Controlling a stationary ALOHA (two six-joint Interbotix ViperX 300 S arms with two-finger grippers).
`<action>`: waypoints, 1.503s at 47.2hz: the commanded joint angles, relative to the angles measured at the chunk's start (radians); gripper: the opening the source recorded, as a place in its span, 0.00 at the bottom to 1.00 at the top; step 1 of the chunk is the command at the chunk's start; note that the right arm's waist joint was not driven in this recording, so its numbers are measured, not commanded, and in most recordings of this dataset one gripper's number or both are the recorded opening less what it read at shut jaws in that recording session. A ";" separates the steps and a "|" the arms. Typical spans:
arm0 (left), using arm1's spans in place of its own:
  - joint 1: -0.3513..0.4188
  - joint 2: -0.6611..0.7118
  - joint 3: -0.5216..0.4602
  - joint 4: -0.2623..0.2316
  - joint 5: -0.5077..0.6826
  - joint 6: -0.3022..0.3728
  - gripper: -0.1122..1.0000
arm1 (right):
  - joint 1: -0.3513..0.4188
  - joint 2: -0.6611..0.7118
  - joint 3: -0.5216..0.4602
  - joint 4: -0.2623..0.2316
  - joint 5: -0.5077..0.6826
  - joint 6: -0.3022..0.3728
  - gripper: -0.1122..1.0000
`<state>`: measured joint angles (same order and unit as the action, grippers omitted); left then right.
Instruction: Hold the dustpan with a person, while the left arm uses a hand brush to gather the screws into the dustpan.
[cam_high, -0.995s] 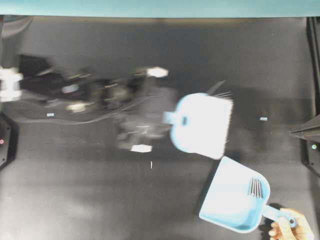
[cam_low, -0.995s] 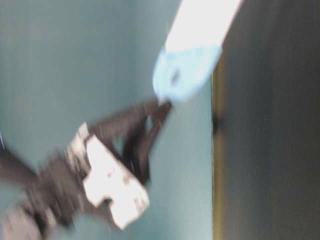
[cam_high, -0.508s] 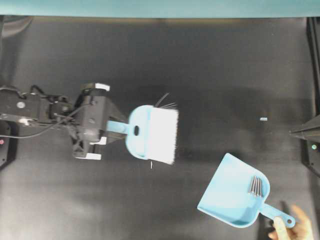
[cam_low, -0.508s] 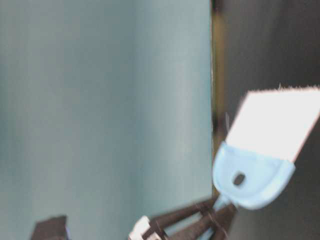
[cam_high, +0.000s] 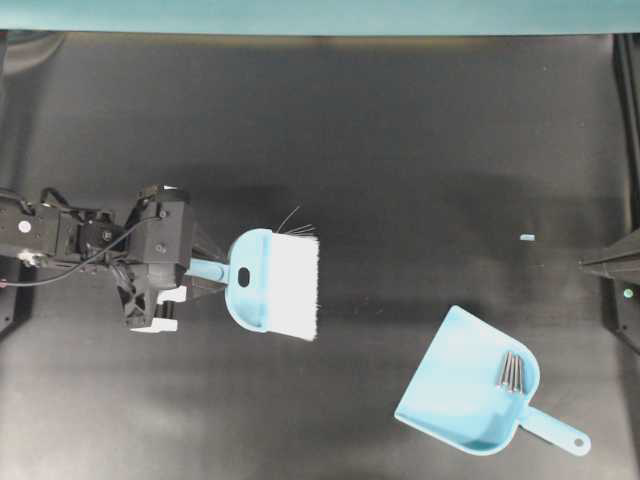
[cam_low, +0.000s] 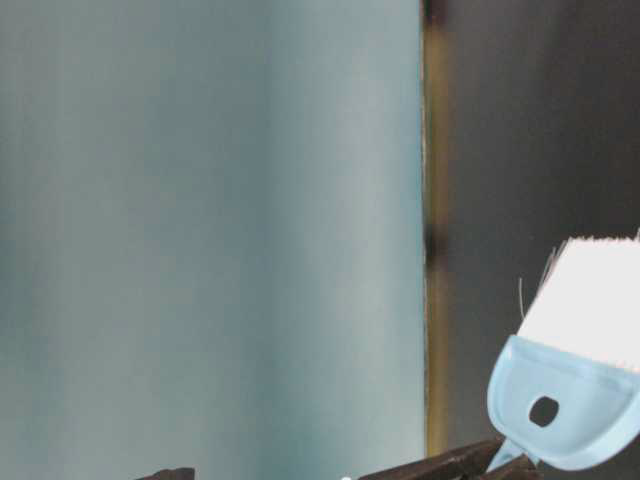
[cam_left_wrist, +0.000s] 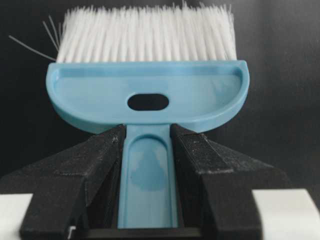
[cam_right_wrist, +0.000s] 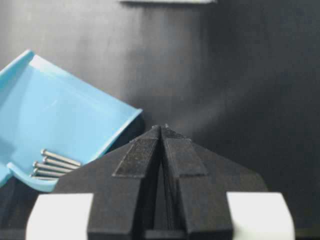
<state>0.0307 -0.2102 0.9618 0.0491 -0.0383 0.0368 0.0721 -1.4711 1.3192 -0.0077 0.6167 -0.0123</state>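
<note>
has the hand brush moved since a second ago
Yes. In the overhead view the hand brush, held by the left gripper, has pulled back leftward, away from the dustpan that stays at lower right.

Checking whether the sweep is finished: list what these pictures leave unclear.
- Screws: bunched in the dustpan; overhead too small to count; in the right wrist view the pan rim hides their ends.
- Small pale speck on the mat: overhead, too small to identify.
- Hand brush: table-level view cuts it off at the right and bottom edges.
- Bristle tips touching the mat: undecidable in any view.

A black table carries the dustpan holding screws.
</note>
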 joint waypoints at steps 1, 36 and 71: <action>-0.002 -0.002 -0.005 0.002 -0.031 -0.002 0.38 | 0.000 0.006 -0.014 -0.002 -0.006 -0.006 0.10; -0.005 0.008 0.006 0.002 -0.029 -0.008 0.86 | 0.000 0.005 -0.012 -0.002 -0.005 -0.006 0.10; 0.000 -0.296 0.086 0.002 -0.035 -0.008 0.85 | 0.000 0.005 -0.012 0.000 -0.006 -0.006 0.10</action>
<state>0.0291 -0.4725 1.0523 0.0491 -0.0660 0.0307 0.0721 -1.4711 1.3192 -0.0061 0.6167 -0.0123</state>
